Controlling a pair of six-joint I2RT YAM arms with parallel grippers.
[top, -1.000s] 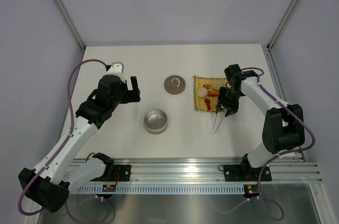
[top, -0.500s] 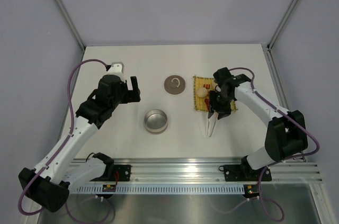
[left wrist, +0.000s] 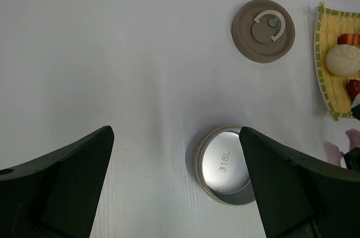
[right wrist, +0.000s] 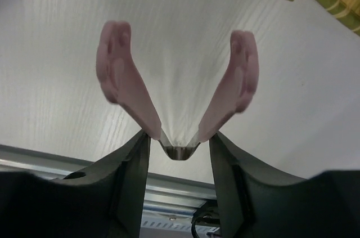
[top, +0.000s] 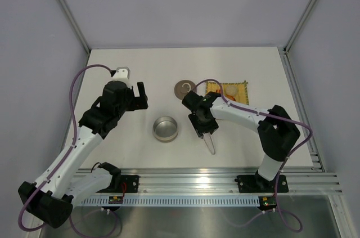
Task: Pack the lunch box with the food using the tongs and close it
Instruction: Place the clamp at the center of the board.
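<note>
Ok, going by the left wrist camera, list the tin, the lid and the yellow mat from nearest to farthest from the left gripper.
From the left gripper:
1. Tin, low in view, beside one finger.
2. Lid, higher up, toward the right.
3. Yellow mat, at the right edge.

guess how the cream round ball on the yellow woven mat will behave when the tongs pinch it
Being round, the cream round ball may roll or squirt sideways between the rounded tips of the pale pink tongs. The ribbed yellow woven mat probably checks rolling. It looks a small toy piece, so likely light.
</note>
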